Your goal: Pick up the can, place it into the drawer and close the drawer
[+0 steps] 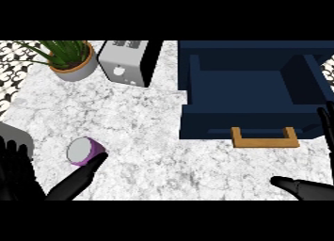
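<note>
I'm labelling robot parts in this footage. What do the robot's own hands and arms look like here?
Both the left hand and right hand are plain glossy black, with slim, tapering fingers and thumbs. No markings or cables show. No forearm shows behind either hand.

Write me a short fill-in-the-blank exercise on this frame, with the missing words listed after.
1. The purple can lies on its ____ on the marble counter.
2. The blue drawer stands ____, its wooden handle facing the robot.
3. The thumb of the ____ hand reaches up beside the can.
4. Left of the toaster stands a potted ____.

Missing words: side; open; left; plant
</note>
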